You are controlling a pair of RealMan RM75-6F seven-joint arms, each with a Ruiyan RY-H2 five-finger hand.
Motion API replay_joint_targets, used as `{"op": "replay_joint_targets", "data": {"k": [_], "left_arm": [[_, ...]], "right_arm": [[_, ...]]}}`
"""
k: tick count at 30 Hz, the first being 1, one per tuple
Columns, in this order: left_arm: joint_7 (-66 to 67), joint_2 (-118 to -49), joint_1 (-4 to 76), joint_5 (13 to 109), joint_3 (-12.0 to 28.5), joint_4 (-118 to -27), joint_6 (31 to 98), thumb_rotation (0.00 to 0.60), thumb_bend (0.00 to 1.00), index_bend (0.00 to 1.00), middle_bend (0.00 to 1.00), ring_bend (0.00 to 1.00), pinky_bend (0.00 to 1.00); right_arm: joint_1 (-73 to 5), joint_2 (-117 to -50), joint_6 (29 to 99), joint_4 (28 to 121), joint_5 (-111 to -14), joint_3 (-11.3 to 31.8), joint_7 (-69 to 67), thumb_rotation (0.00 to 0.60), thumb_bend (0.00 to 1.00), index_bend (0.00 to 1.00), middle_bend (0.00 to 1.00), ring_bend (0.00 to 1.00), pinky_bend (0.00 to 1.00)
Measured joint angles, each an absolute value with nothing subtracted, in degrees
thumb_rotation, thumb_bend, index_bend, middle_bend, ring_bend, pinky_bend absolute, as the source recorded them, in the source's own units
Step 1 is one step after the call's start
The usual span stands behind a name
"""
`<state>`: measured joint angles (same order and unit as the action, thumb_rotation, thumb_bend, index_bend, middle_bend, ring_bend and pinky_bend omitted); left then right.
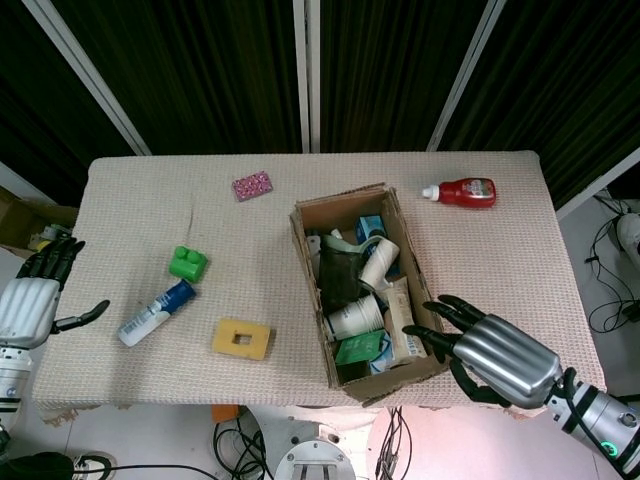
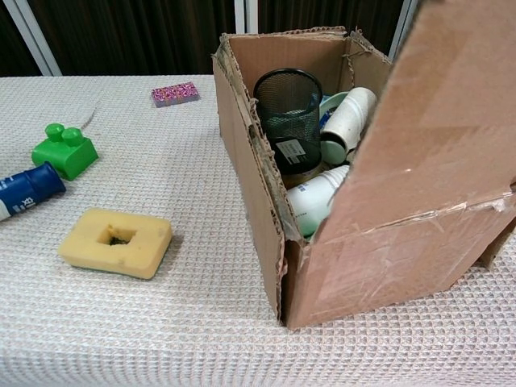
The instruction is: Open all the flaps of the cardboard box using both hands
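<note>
red bottle (image 1: 461, 192), green block (image 1: 187, 263), yellow sponge (image 1: 241, 339), pink packet (image 1: 253, 185)

Open cardboard box (image 1: 352, 290), right hand (image 1: 492, 352) beside it, fingers spread

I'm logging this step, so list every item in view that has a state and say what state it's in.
box: open on top, full of items
near flap: folded outward, leaning toward the robot
right hand: fingers spread, holding nothing, beside the box's near right corner
left hand: fingers apart, holding nothing, off the table's left edge
red bottle: lying down
blue bottle: lying down
</note>
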<state>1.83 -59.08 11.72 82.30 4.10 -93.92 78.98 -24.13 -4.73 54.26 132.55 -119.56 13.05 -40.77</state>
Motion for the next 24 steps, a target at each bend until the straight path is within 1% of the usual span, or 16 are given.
{"op": "replay_joint_targets", "data": {"k": [3, 7, 9, 10, 11, 14, 15, 16, 17, 19, 21, 22, 24], "left_arm": [[1.9, -59.1, 11.7, 82.4, 4.0, -93.9, 79.0, 0.049, 0.13, 0.01, 0.07, 0.04, 0.16], [1.7, -59.1, 11.5, 82.5, 4.1, -93.9, 79.4, 0.05, 0.13, 0.01, 0.07, 0.04, 0.16], [1.6, -59.0, 11.4, 82.6, 4.1, -93.9, 79.6, 0.05, 0.13, 0.01, 0.07, 0.04, 0.16], [1.5, -59.0, 11.3, 82.7, 4.1, -93.9, 79.7, 0.049, 0.13, 0.01, 0.07, 0.04, 0.16], [1.4, -59.0, 11.3, 82.7, 4.1, -93.8, 79.8, 0.048, 0.13, 0.01, 0.07, 0.04, 0.16], [1.1, -59.2, 11.0, 82.9, 4.0, -93.5, 80.3, 0.052, 0.13, 0.01, 0.07, 0.04, 0.16], [1.1, -59.2, 10.9, 83.0, 4.0, -93.4, 80.5, 0.052, 0.13, 0.01, 0.07, 0.04, 0.16], [1.1, -59.4, 10.7, 83.2, 4.0, -93.1, 80.9, 0.052, 0.13, 0.01, 0.07, 0.04, 0.16], [1.1, -59.5, 10.6, 83.4, 3.9, -92.8, 81.3, 0.05, 0.13, 0.01, 0.07, 0.04, 0.16], [1.2, -59.9, 10.1, 84.0, 3.8, -92.0, 82.4, 0.042, 0.13, 0.01, 0.07, 0.04, 0.16], [1.2, -60.4, 9.5, 84.5, 3.6, -91.2, 83.6, 0.014, 0.11, 0.01, 0.07, 0.04, 0.16], [1.1, -60.7, 9.1, 85.0, 3.4, -90.7, 84.4, 0.002, 0.1, 0.01, 0.07, 0.04, 0.16], [0.8, -61.0, 8.4, 85.9, 2.9, -90.0, 85.4, 0.0, 0.08, 0.01, 0.07, 0.04, 0.16]], "right_arm": [[-23.3, -4.1, 55.1, 132.3, -121.1, 12.6, -41.8, 0.578, 0.79, 0.1, 0.56, 0.08, 0.0], [-22.6, -4.1, 56.5, 131.9, -121.4, 12.3, -41.6, 0.578, 0.79, 0.1, 0.58, 0.1, 0.0], [-22.1, -4.3, 57.2, 131.6, -121.1, 12.2, -41.4, 0.576, 0.79, 0.09, 0.57, 0.1, 0.0], [-22.0, -4.4, 57.5, 131.4, -120.9, 12.1, -41.1, 0.574, 0.79, 0.09, 0.55, 0.1, 0.0], [-21.7, -4.6, 57.9, 131.2, -120.6, 12.0, -40.6, 0.574, 0.79, 0.09, 0.52, 0.09, 0.0], [-20.9, -5.6, 58.8, 130.6, -119.4, 11.6, -38.2, 0.558, 0.78, 0.08, 0.29, 0.04, 0.0], [-20.6, -6.0, 59.1, 130.4, -118.9, 11.4, -37.0, 0.55, 0.76, 0.05, 0.19, 0.02, 0.0], [-20.2, -6.5, 59.4, 130.1, -118.4, 11.2, -35.4, 0.547, 0.71, 0.02, 0.1, 0.0, 0.0], [-19.5, -7.4, 59.9, 129.8, -117.6, 10.8, -32.8, 0.548, 0.66, 0.0, 0.05, 0.0, 0.0], [-18.1, -9.2, 60.9, 129.2, -116.0, 10.2, -27.6, 0.545, 0.54, 0.0, 0.0, 0.0, 0.0], [-16.0, -12.6, 63.0, 128.0, -113.9, 9.4, -19.7, 0.543, 0.48, 0.0, 0.0, 0.0, 0.0], [-14.8, -14.6, 64.3, 127.2, -113.0, 9.1, -15.8, 0.544, 0.48, 0.0, 0.0, 0.0, 0.0], [-11.8, -20.8, 68.3, 124.7, -110.4, 8.4, -6.0, 0.543, 0.48, 0.0, 0.0, 0.0, 0.0]]}}
